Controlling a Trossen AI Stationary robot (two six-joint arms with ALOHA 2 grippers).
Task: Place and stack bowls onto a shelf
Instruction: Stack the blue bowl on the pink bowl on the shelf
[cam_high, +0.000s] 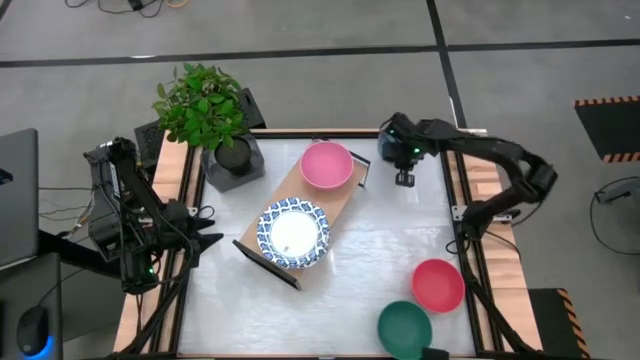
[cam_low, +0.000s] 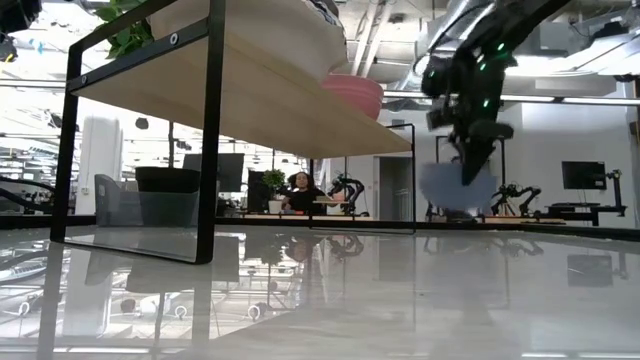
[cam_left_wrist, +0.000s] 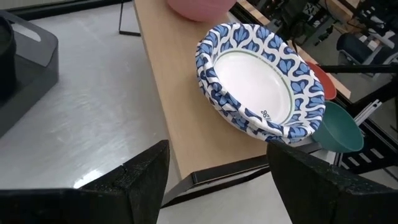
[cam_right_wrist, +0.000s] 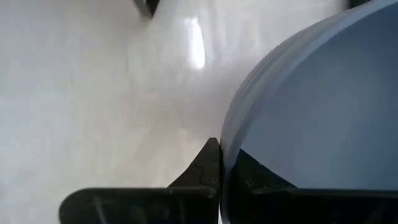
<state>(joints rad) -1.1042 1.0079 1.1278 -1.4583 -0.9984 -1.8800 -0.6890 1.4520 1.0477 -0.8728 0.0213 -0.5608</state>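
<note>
The light-wood shelf (cam_high: 331, 204) lies slantwise across the table's middle. On it sit a pink bowl (cam_high: 326, 164) and a stack of white dishes with blue patterned rims (cam_high: 293, 233). A red bowl (cam_high: 437, 284) and a teal green bowl (cam_high: 404, 326) stand on the table near its right near corner. My right gripper (cam_high: 405, 177) hovers off the shelf's far right end, shut on a slate blue bowl (cam_low: 457, 187). My left gripper (cam_high: 212, 238) waits open at the table's left edge, and its wrist view faces the dishes (cam_left_wrist: 261, 78). My right gripper (cam_right_wrist: 221, 163) pinches the slate blue bowl by its rim (cam_right_wrist: 229, 138), one finger on each side of the wall. It comes from above, pointing down. The bowl hangs open side up below the fingers (cam_low: 470, 150), lifted clear of the table.
A potted plant (cam_high: 205, 108) in a dark tray stands at the table's far left corner, beside the shelf's far end. The shelf's black frame ends (cam_high: 266, 264) rise from the table. Open tabletop (cam_high: 400, 235) lies between the shelf and the red bowl.
</note>
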